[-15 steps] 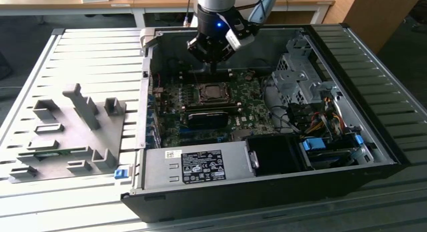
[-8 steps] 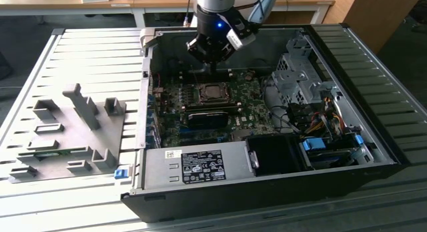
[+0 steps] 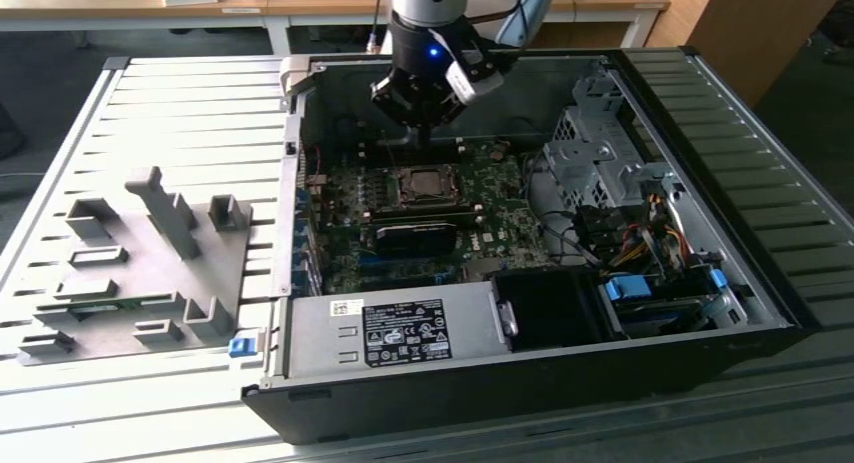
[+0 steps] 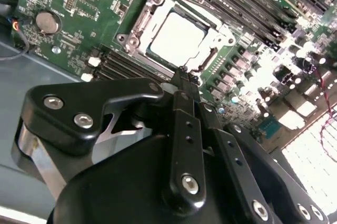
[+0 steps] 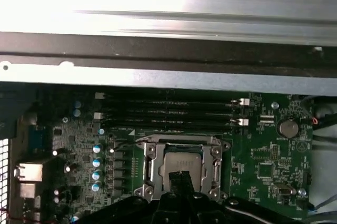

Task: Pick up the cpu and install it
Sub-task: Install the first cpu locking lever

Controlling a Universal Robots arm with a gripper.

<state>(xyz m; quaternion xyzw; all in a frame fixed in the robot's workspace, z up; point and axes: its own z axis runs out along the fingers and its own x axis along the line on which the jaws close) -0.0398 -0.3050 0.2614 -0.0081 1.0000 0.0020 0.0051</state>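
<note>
The black robot gripper [image 3: 423, 133] is hanging inside the open black computer case [image 3: 694, 313], just above the green motherboard [image 3: 487, 238], at roughly twelve o'clock from the metal socket frame [image 3: 424, 186] in the exterior view. The case's steel walls are hemming it in on every side. The small, flat, shiny silver-grey square cpu [image 4: 177, 38] is sitting seated in that frame, its top glaring bright in the second wrist view. The fingertips are pressing together, gripping nothing, poised near the cpu's edge.
</note>
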